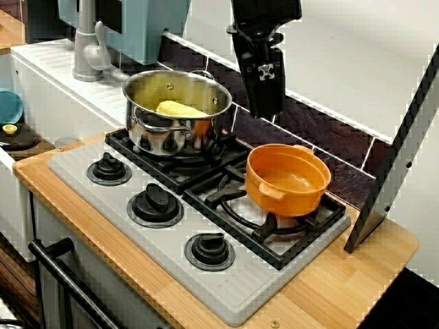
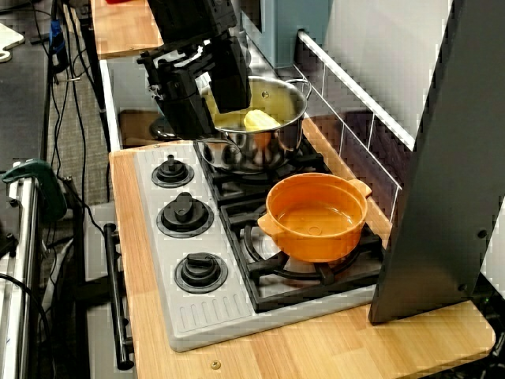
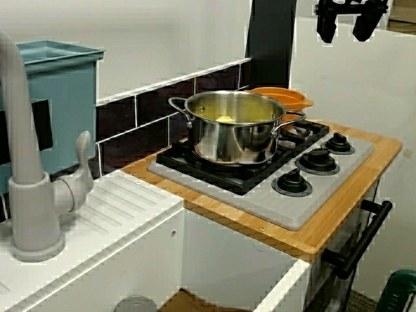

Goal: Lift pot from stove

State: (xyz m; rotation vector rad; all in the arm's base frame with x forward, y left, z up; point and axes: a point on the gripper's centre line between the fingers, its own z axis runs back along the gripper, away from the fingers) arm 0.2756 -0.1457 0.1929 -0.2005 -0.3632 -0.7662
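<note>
Orange plastic, the pot (image 1: 287, 179) sits on the black grate of the stove (image 1: 206, 274) below the gripper (image 3: 345, 29), at the burner nearer the counter's free end, its rim clear of everything, with bare grate around it and three black knobs (image 1: 156, 203) along the near edge. The gripper hangs well above the cooktop with its two fingers (image 3: 326, 29) parted and nothing between them, though the arm's top is cut off. Beyond, the steel pot (image 1: 177, 110) holding a yellow item (image 1: 181, 109) hides most of the orange one in the sink-side view.
</note>
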